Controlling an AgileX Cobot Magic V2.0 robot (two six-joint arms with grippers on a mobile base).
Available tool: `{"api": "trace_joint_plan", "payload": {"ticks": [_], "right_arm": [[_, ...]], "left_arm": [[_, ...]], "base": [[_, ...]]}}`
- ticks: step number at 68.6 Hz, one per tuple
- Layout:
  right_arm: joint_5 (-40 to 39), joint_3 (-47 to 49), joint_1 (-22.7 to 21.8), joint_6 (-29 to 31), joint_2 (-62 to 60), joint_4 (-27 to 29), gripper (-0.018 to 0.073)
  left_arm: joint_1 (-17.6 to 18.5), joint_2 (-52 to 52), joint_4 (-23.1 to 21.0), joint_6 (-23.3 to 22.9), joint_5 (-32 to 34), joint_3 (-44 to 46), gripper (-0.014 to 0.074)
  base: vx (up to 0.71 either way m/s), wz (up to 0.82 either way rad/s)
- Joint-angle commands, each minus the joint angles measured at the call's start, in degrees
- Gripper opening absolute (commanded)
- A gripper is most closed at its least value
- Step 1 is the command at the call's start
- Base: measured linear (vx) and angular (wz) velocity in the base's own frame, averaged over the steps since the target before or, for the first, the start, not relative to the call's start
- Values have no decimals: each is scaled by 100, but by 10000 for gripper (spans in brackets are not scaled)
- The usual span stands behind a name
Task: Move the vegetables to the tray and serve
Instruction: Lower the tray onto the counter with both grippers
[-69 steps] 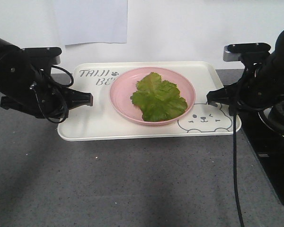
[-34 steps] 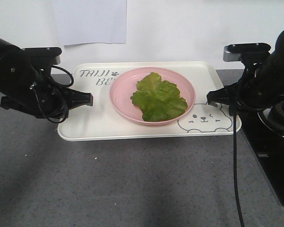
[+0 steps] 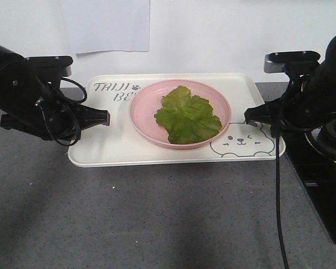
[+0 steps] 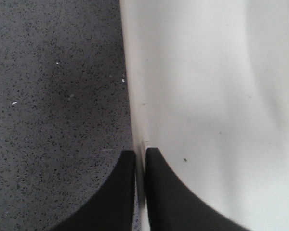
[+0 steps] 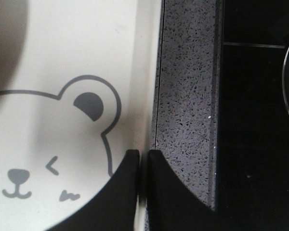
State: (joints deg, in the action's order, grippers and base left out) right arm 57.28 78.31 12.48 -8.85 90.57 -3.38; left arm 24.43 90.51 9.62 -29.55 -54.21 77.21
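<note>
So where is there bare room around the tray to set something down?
The grey counter in front of the tray is bare. The tray's short ends are crowded: left gripper and right gripper pinch its rims. The pink plate with lettuce fills its centre.

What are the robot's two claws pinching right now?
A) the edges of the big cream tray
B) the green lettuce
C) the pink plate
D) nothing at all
A: the left gripper and right gripper each close on a rim of the tray, while the lettuce sits untouched on the pink plate.
</note>
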Motion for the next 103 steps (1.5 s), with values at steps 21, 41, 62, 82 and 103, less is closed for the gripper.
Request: {"api": "trace_joint_plan", "payload": {"ticks": [21, 41, 62, 82, 103], "right_arm": [[-344, 180, 13, 94, -266, -62, -7], [-350, 180, 13, 94, -266, -62, -7], [-350, 180, 13, 94, -266, -62, -7], [-350, 180, 13, 94, -266, -62, -7], [-350, 180, 13, 94, -266, -62, -7]], "left_arm": [[46, -288, 69, 83, 338, 176, -6], [46, -288, 69, 83, 338, 176, -6], [46, -288, 69, 83, 338, 176, -6], [46, -288, 69, 83, 338, 176, -6], [46, -288, 69, 83, 443, 176, -7]], "base": [[0, 0], [0, 0], [0, 0], [0, 0], [0, 0]]}}
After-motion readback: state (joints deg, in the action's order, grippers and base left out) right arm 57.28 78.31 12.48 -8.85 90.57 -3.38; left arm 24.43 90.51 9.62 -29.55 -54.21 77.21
